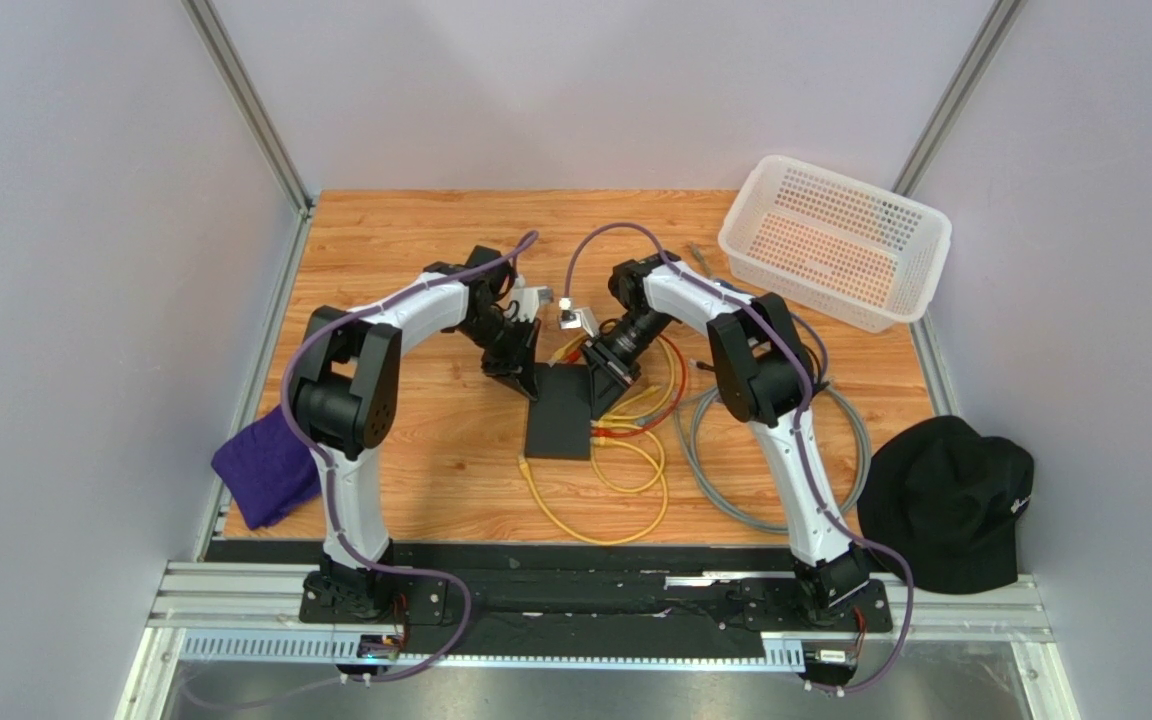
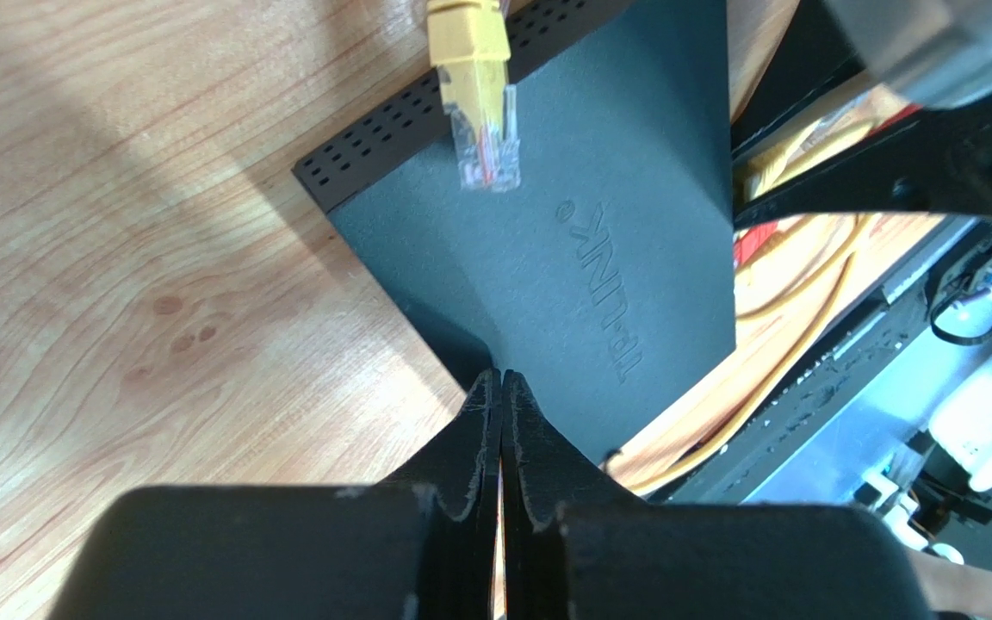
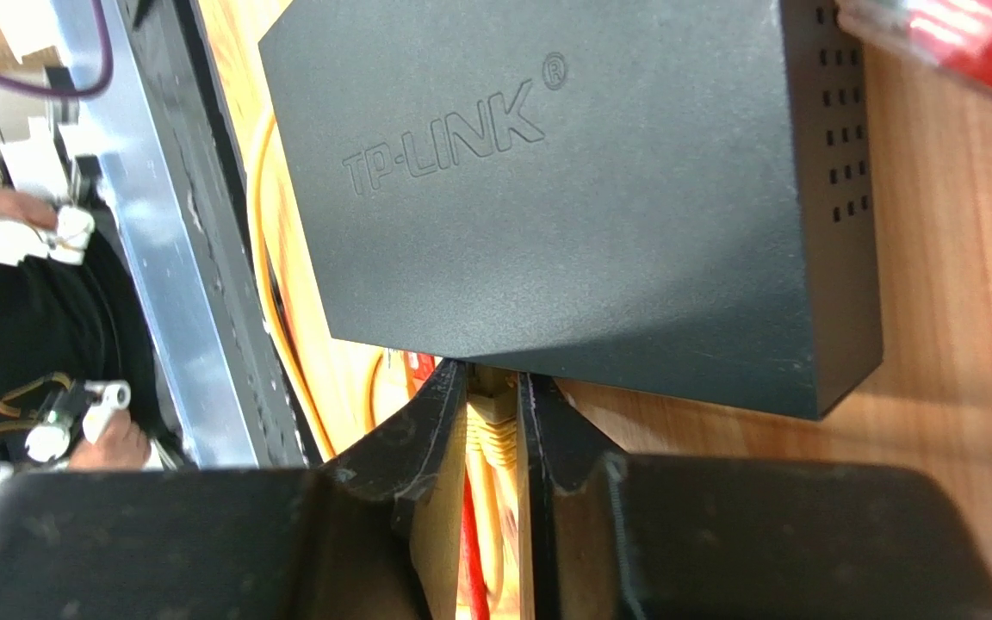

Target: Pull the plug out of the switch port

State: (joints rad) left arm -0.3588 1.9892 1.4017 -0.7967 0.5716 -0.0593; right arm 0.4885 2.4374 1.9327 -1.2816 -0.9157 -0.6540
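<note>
The switch (image 1: 560,428) is a flat matte-black box on the wooden table between the arms. It shows in the left wrist view (image 2: 592,220) and the right wrist view (image 3: 592,194). My right gripper (image 3: 495,388) is shut on a yellow plug (image 3: 497,424) that sits in the switch's right edge; in the top view it (image 1: 602,387) is at the switch's right far corner. My left gripper (image 2: 501,381) is shut and empty, its tips resting on the switch's top near a corner; from above it (image 1: 522,375) is at the left far corner. A second, loose yellow plug (image 2: 478,110) sticks up by the switch's far edge.
Yellow cable loops (image 1: 612,488) and a grey cable coil (image 1: 778,450) lie right of the switch. A white basket (image 1: 838,240) stands at the back right. A black cap (image 1: 950,503) sits at the right front edge, a purple cloth (image 1: 267,468) at the left front.
</note>
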